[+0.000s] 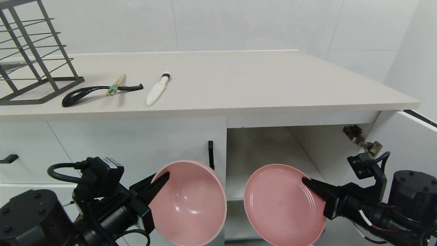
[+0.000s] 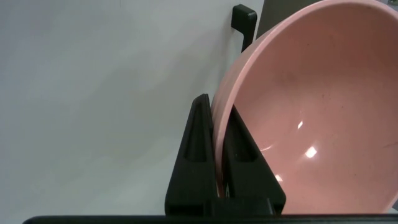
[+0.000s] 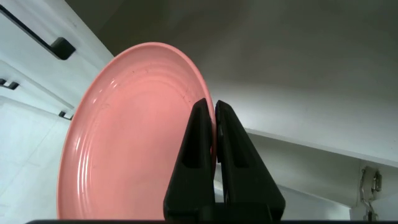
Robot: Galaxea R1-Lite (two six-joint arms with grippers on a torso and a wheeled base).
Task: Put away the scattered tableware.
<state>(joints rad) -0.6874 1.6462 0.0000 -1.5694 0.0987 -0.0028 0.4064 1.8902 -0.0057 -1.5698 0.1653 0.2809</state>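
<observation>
Pink bowl at 6 o'clock and pink plate at 5 look like light, stiff plastic. They're glossy, so probably slippery, and I'd say pinching the rim is the way to go. Left gripper is clamped on the bowl's rim and right gripper on the plate's edge, the plate in front of the open cabinet. Spoon, chopsticks and knife lie on the counter around 10 o'clock.

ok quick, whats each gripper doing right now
left gripper: closed on the rim of the pink bowl
right gripper: closed on the rim of the pink plate
</observation>
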